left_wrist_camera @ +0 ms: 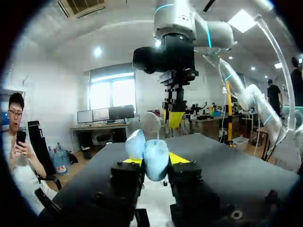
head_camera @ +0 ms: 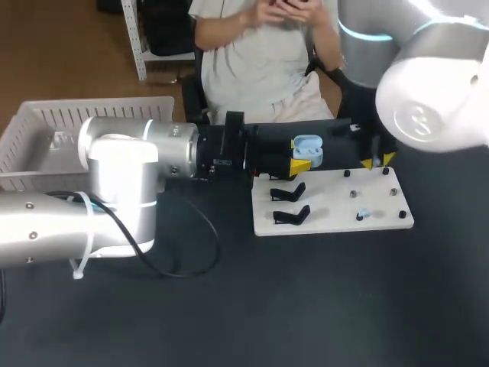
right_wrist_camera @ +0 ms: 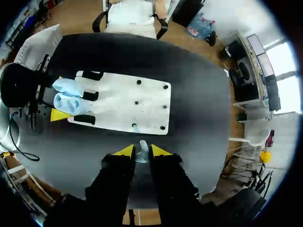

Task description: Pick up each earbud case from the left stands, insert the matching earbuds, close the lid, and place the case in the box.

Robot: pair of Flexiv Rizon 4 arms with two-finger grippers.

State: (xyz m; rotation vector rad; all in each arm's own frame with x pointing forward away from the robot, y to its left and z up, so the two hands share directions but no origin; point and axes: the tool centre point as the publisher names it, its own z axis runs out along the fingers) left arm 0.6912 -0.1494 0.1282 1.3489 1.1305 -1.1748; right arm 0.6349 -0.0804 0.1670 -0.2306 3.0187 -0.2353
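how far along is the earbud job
Done: blue case picked up, open, in the left gripper. In hand: right gripper holds one earbud. Left: seat it and the other earbud from the board, close the case, put it in the box.

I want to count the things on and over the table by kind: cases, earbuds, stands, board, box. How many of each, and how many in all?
Earbud case: 1
Black stands: 3
White board: 1
Earbuds: 2, one earbud in the right claw, the other on the board
White box: 1
Total: 8
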